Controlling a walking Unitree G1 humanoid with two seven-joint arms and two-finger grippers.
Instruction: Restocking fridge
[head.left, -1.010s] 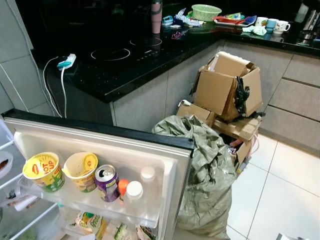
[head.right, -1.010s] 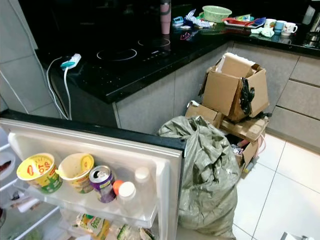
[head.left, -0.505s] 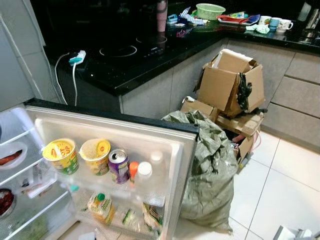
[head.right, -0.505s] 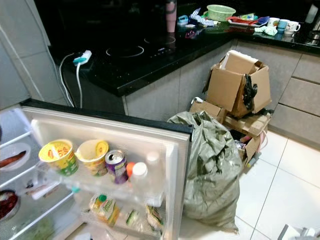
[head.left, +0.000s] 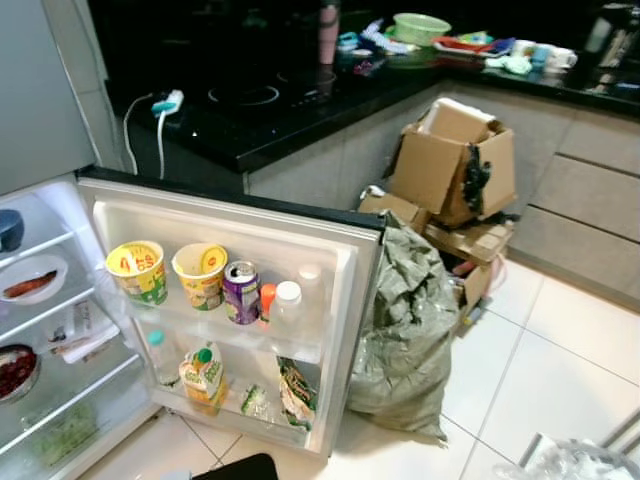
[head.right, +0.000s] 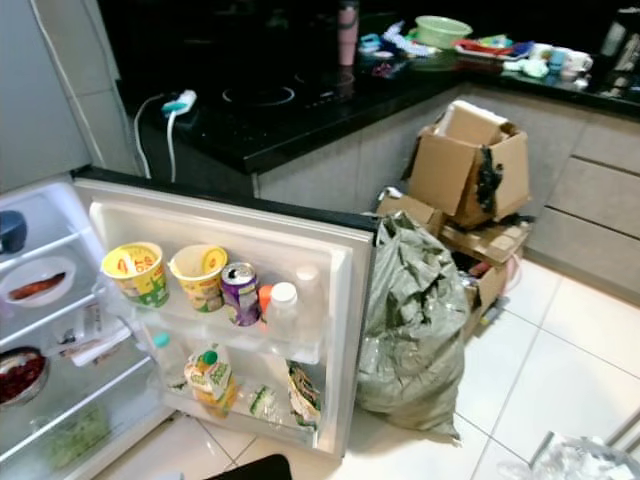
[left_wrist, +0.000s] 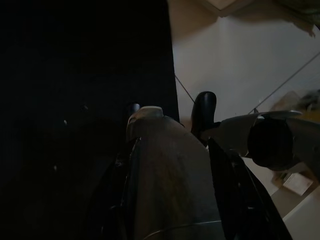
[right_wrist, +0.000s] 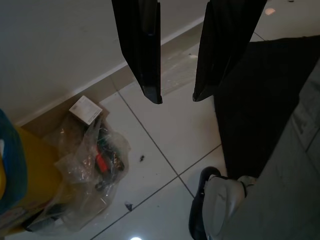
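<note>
Right claw (right_wrist: 177, 95) hung pointing down at the floor, its two long black fingers (right_wrist: 142, 50) spread apart with nothing between them, and below them you could see one of the robot's own feet (right_wrist: 215, 205), black sole with a pale grey top. Left wrist view was really dark: mostly the robot's own grey leg (left_wrist: 170, 175) and a black foot tip (left_wrist: 204, 107) past it, so I couldn't tell what the left claw was doing.
</note>
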